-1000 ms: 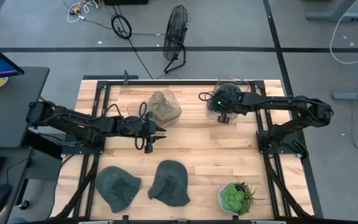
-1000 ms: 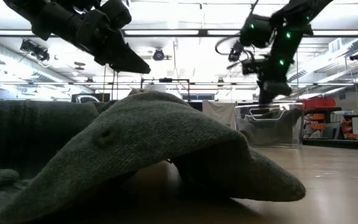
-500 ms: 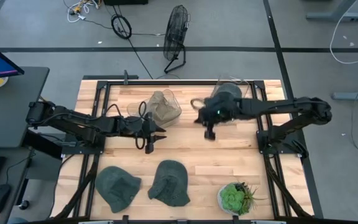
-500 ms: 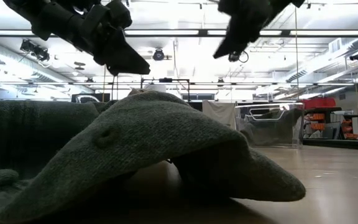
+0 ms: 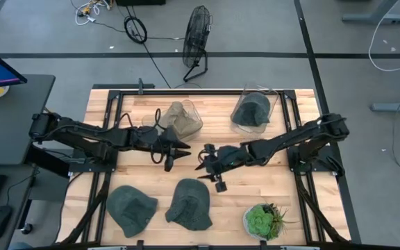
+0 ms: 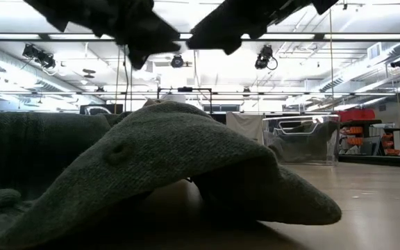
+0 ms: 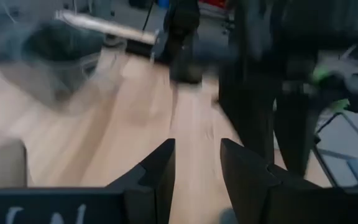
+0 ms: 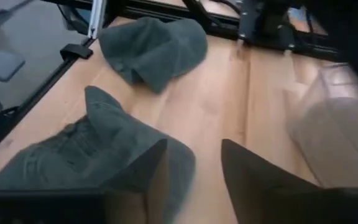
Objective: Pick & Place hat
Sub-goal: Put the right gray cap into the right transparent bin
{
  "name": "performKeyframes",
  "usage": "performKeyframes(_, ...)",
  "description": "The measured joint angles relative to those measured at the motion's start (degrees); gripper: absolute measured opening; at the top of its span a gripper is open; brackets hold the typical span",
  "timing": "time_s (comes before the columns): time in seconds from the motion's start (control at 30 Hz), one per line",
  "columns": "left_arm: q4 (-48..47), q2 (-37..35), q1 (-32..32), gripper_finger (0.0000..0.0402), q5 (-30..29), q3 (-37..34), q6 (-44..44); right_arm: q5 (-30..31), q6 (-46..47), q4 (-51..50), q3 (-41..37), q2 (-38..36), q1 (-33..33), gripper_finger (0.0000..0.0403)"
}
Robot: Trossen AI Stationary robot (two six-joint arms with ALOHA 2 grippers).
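Two dark green hats lie flat on the table near its front edge, one (image 5: 132,207) to the left and one (image 5: 189,203) at the middle. The middle hat fills the low view (image 6: 172,167) and shows just ahead of my right gripper's fingers (image 8: 98,155). A third dark hat (image 5: 252,111) sits in a clear bin at the far right. My right gripper (image 5: 203,158) (image 8: 194,152) hangs open above the table's middle, just beyond the middle hat. My left gripper (image 5: 182,148) (image 7: 197,152) is open, close to the right one, with nothing between its fingers.
A clear bin with a beige hat (image 5: 182,119) stands at the far middle, next to my left gripper. A potted green plant (image 5: 262,221) sits at the near right corner. Bare wood lies between the bins and the near hats.
My right gripper has swung from the clear bin at the far right toward the table's middle and near edge, coming up close to my left gripper. The dark hat stays behind in that bin.
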Motion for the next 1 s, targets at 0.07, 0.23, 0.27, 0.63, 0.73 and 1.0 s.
performKeyframes(0.07, 0.10, 0.00, 0.21, 0.0131, -0.09, 1.17, 1.78, 0.04, 0.19, 2.62, 0.00, 1.76, 1.15, 0.0175)
performKeyframes(0.23, -0.03, 0.00, 0.55, 0.0131, -0.40, 2.69, 2.89, -0.13, 4.53, 9.87, 0.02, 6.40, 4.36, 0.0199)
performKeyframes(0.27, -0.05, 0.00, 0.60, 0.0131, -0.72, 2.92, 2.89, -0.09, 6.10, 10.27, 0.00, 7.17, 4.84, 0.0200)
performKeyframes(0.63, -0.42, -0.02, 0.81, 0.0130, -1.20, 3.34, 2.86, 4.25, 14.00, 18.12, 2.27, 16.95, 9.36, 0.0183)
performKeyframes(0.73, -1.14, -0.01, 0.76, 0.0130, -1.18, 3.34, 2.86, 7.31, 15.36, 17.88, 4.32, 20.62, 9.93, 0.0182)
performKeyframes(1.0, -3.49, -0.01, 0.76, 0.0130, -1.18, 3.34, 2.86, 19.50, 18.52, 9.11, 8.30, 25.58, 10.21, 0.0176)
